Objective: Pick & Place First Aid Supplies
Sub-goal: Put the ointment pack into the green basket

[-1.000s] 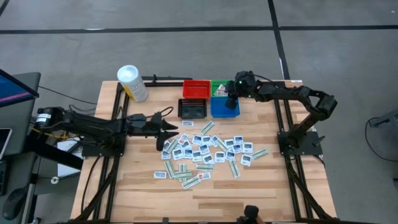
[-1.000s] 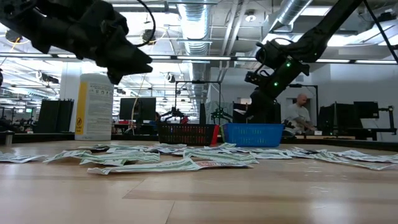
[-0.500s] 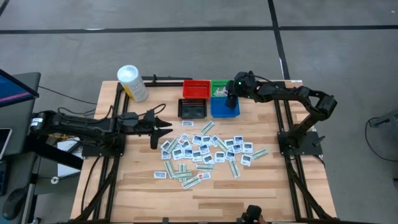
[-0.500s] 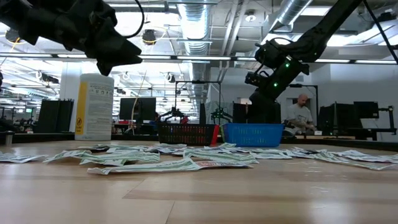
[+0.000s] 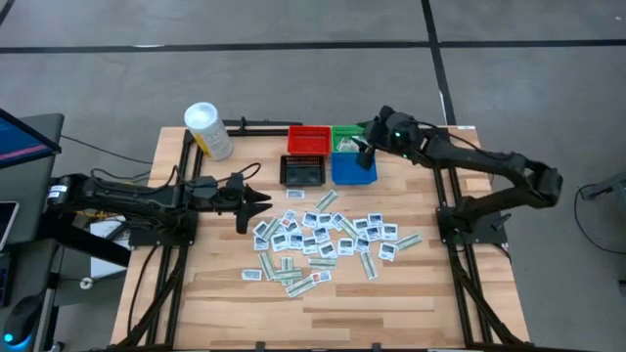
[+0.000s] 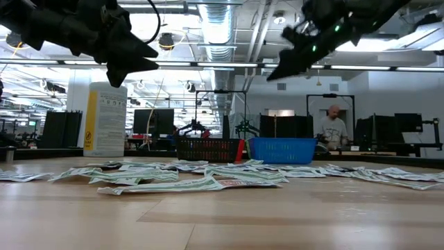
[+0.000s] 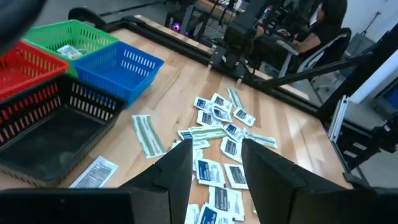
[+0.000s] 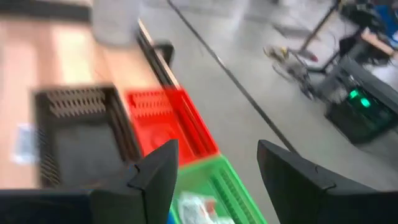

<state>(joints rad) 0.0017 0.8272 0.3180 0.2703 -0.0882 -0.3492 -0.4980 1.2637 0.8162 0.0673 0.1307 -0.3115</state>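
The first aid supplies (image 5: 323,238) lie scattered flat on the wooden table's middle: small white packets with blue print and narrow pale green strips, also seen as packets (image 7: 217,124) in the left wrist view. A few packets (image 7: 69,51) lie in the green bin (image 5: 345,137). My left gripper (image 5: 256,202) hovers open at the heap's left edge, above the table, nothing between its fingers (image 7: 180,168). My right gripper (image 5: 360,145) hangs open high over the green and blue bins; its fingers (image 8: 155,174) are empty.
Red bin (image 5: 308,140), green bin, black bin (image 5: 303,171) and blue bin (image 5: 352,168) stand together at the far middle. A white tub with a yellow label (image 5: 207,130) stands at the far left. A person (image 6: 336,128) sits in the room behind.
My right gripper has risen steeply from just over the blue and green bins to well above them. My left gripper has drawn back a little toward the table's left edge and up, then kept still. The packets on the table have not moved.
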